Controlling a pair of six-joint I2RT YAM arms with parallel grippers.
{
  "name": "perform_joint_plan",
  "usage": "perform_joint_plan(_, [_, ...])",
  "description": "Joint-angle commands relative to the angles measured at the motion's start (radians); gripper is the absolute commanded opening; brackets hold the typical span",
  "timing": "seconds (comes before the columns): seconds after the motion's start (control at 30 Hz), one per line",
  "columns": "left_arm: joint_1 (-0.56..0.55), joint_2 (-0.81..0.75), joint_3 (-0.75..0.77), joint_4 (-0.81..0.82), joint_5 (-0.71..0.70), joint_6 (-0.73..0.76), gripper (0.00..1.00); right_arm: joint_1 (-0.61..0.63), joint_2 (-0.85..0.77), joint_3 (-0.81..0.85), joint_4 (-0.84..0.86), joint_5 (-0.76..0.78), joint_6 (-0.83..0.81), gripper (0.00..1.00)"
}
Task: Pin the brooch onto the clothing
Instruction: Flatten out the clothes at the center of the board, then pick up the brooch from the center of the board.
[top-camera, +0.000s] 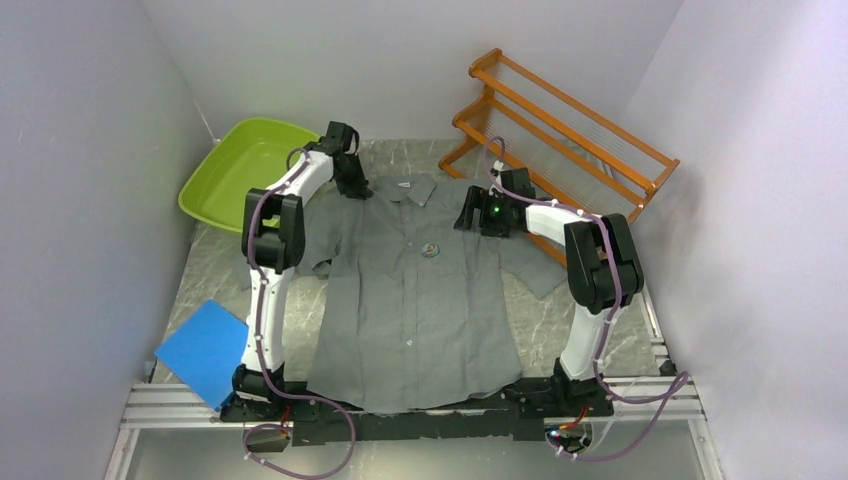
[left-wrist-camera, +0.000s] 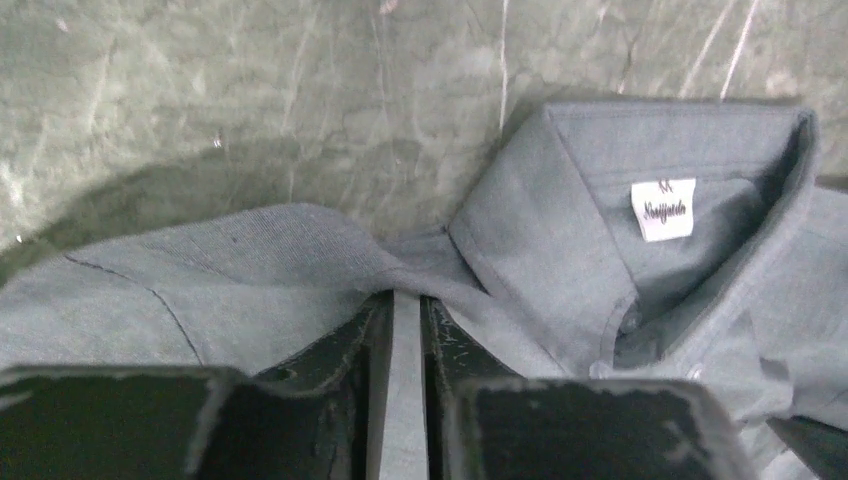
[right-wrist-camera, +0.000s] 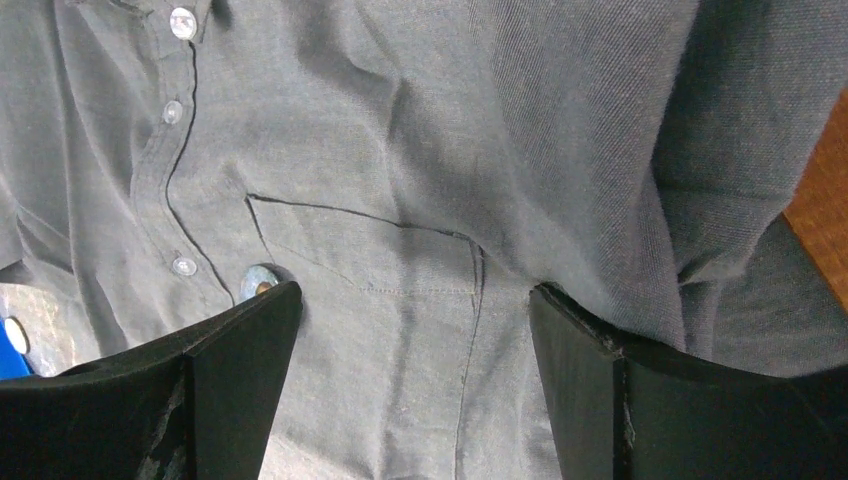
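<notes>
Shirt (top-camera: 410, 310) lies flat on the table (top-camera: 205, 275), buttoned front up, collar (top-camera: 405, 187) at the far end. Bare marble runs down both sides of the shirt. Green tub (top-camera: 235, 170) sits far-left of the collar, orange rack (top-camera: 570, 120) far-right and hard against that sleeve, blue sheet (top-camera: 203, 350) near-left of the hem. Left gripper (top-camera: 352, 185) is at the shoulder just left of the collar, jaws nearly together but opening, and the shirt lies loose beneath them. Right gripper (right-wrist-camera: 415, 295) hangs over the chest pocket (right-wrist-camera: 370, 260) right of the collar, jaws spread wide, holding nothing. Brooch (top-camera: 430, 249) sits on the shirt front below the collar, beside the button line.
</notes>
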Motion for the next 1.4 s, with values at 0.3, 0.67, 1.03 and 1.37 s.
perform_joint_plan(0.3, [0.017, -0.867, -0.806, 0.385, 0.075, -0.055, 0.69, 0.016, -0.282, -0.182, 0.101, -0.260, 0.035, 0.91])
perform_joint_plan(0.67, [0.142, -1.370, -1.185, 0.050, -0.123, -0.148, 0.95, 0.074, -0.359, -0.392, 0.252, -0.376, 0.102, 0.92])
perform_joint_plan(1.03, [0.291, -1.491, -1.299, -0.186, -0.266, -0.293, 0.95, 0.077, -0.459, -0.486, 0.292, -0.371, 0.095, 0.93])
perform_joint_plan(1.37, [0.451, -1.365, -1.332, -0.180, -0.269, -0.327, 0.91, 0.075, -0.487, -0.537, 0.338, -0.401, 0.084, 0.93])
